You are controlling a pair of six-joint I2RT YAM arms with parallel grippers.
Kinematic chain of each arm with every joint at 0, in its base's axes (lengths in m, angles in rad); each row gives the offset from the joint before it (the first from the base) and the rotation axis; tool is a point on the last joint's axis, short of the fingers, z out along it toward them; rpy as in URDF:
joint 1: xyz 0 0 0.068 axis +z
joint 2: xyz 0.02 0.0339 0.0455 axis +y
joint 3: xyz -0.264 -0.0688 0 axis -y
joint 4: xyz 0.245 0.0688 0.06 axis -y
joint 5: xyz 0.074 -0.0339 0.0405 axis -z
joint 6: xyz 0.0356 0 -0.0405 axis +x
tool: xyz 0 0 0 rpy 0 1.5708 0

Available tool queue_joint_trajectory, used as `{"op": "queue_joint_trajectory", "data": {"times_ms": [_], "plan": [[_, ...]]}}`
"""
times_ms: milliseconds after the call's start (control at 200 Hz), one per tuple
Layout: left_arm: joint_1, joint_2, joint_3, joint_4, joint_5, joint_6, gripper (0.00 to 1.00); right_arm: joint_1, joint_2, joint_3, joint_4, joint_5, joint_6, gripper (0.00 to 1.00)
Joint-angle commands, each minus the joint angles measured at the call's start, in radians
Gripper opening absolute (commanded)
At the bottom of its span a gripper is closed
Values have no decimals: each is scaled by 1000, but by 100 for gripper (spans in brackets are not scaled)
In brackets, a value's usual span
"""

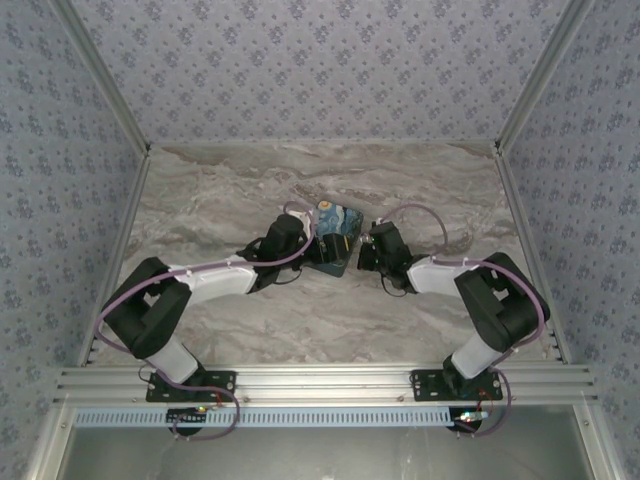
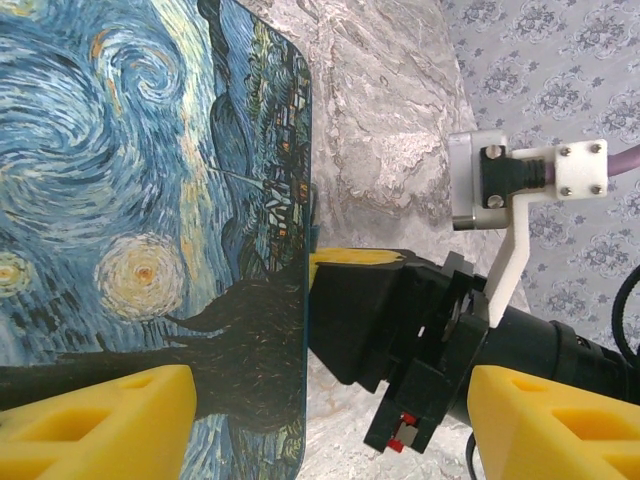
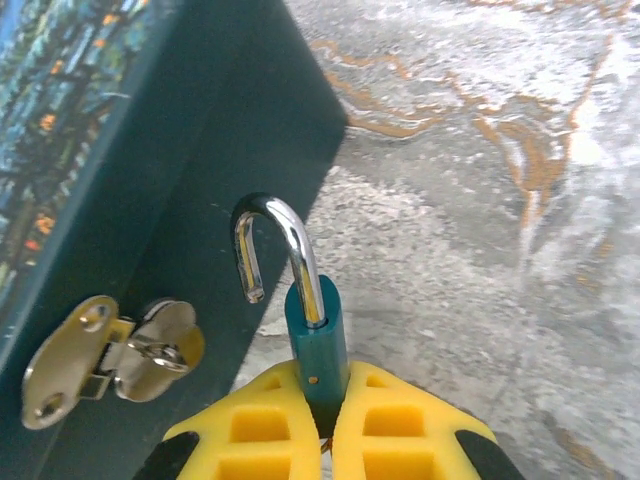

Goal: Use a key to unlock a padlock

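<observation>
1. Right tool (image 3: 325, 392): its yellow fingers (image 3: 260, 425) are pressed together on the lower body of the padlock (image 3: 316, 335), which stands upright between them.
2. Padlock: the shackle (image 3: 288, 215) is sprung. One leg sits in the teal body, while the other ends in open air, hooked through nothing.
3. Position: the padlock hangs just beside the dark side wall of the box (image 3: 230, 130), close to the metal hasp (image 3: 110, 352) but apart from it, above the marbled tabletop (image 3: 480, 250).
4. Key: it cannot be made out. The base of the padlock, where a keyhole would sit, is hidden between the fingers.
5. Left tool (image 2: 330, 425): its fingers are spread wide and pinch nothing. One lies over the painted lid of the box and the other is well off its edge, with the right tool's dark housing in the gap beyond.
6. Step in hand (judgement): the unlocking looks complete, since the shackle is open and free of the hasp. The moment reads as the lifting-away of the freed padlock.
7. Next move (judgement): carry the padlock clear of the box and lower it to the bare tabletop before parting the fingers. The grip on so small a body is slender, so tilting risks a slip.
</observation>
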Motion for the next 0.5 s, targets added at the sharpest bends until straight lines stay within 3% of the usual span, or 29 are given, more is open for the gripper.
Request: {"op": "queue_joint_trajectory", "data": {"times_ms": [0, 495], "plan": [[2, 28, -79, -244, 7, -38, 73, -16, -73, -33, -51, 41, -20, 7], [137, -89, -40, -393, -2, 75, 75, -26, -345, -119, -261, -13, -90, 7]]}}
